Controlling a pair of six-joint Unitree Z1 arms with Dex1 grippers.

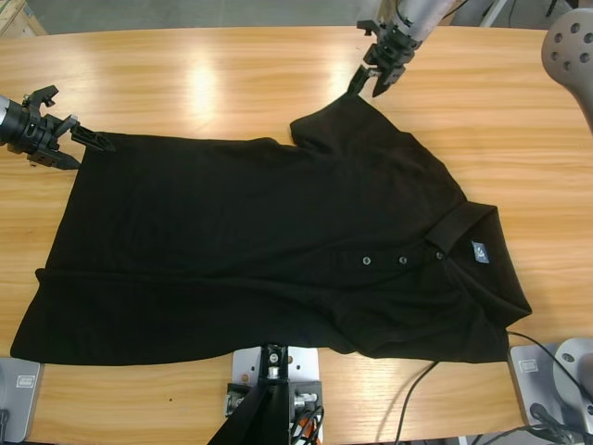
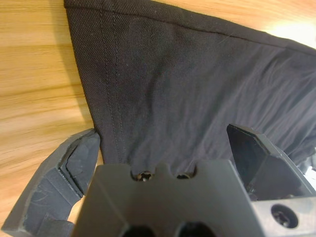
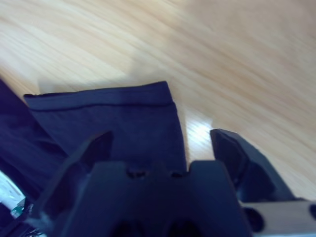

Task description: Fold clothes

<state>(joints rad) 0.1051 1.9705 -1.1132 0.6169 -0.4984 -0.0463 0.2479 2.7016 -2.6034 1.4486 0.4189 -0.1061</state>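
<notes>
Left pincer [image 1: 91,141] at the polo shirt's [image 1: 278,241] hem corner, right pincer [image 1: 375,82] at its far sleeve.

I see both pincers spread wide, gripping nothing. The black polo shirt lies flat on the table [image 1: 185,83], collar [image 1: 463,227] toward the right. My left pincer straddles the stitched hem corner; my right one has the sleeve cuff [image 3: 106,101] between its jaws, one jaw over fabric, the other over bare wood.
</notes>
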